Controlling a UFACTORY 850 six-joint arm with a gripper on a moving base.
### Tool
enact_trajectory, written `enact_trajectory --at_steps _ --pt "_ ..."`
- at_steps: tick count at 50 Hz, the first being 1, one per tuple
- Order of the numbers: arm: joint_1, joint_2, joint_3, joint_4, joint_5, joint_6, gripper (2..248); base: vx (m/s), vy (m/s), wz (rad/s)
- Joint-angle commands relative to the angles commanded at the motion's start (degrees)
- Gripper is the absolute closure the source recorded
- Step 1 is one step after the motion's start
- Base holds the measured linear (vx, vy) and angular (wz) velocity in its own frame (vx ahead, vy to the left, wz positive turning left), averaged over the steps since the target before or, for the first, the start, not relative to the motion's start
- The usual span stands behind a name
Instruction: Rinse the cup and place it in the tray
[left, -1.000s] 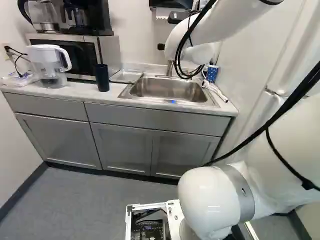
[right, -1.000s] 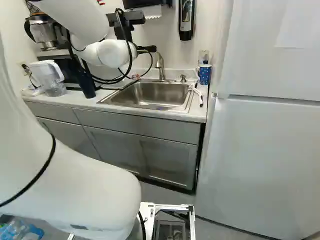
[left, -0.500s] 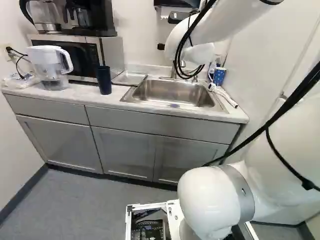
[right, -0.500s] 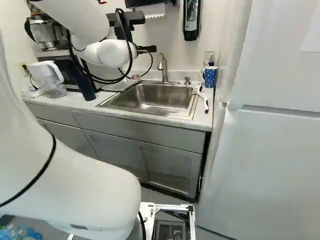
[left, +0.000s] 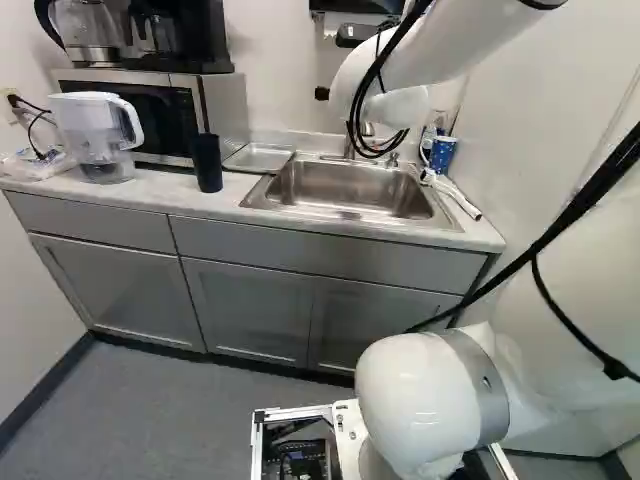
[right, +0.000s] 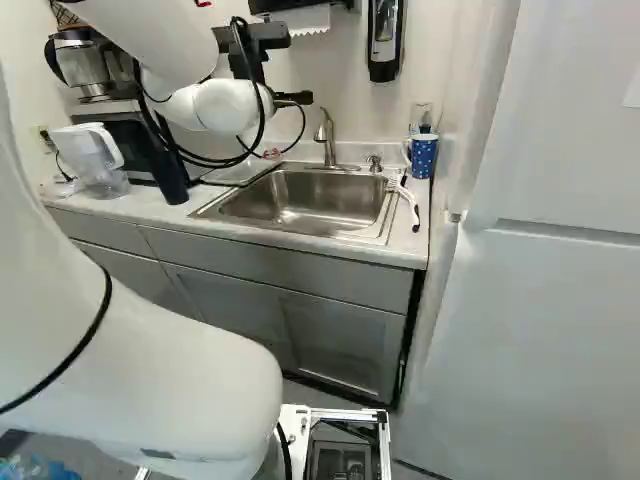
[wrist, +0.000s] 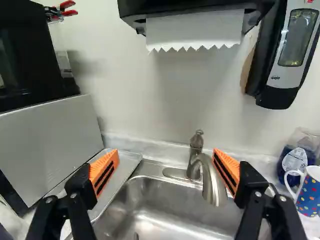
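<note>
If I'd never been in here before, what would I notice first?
Probably the big white robot arm, at the right of the left base view. Next, the bright orange pads on its open gripper in the wrist view. Then the spotty blue mug on the counter, beside the sink.

- Left base view: from behind my arm (left: 415, 405), on its left, facing ahead and slightly down at the sink (left: 345, 188), well apart from it.
- Right base view: the same outlook toward the sink, from my right.
- Wrist view: near, above the sink, facing the wall (wrist: 170, 100) behind it.
- Both base views share the cabinets (left: 245, 300) below the sink; all three share the sink.
</note>
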Motion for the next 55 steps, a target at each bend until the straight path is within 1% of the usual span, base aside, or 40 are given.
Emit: enact_trajectory --at_steps 10,20,55 --pt "0.0 -0.5 -0.4 0.0 0.0 0.0 3 0.000 0.000 0.000" --pt "-0.1 -1.8 -1.6 0.2 -0.4 0.0 3 0.000 0.000 0.000" --pt "-1.3 -9.5 -8.7 1.5 -3.5 0.0 3 0.000 0.000 0.000"
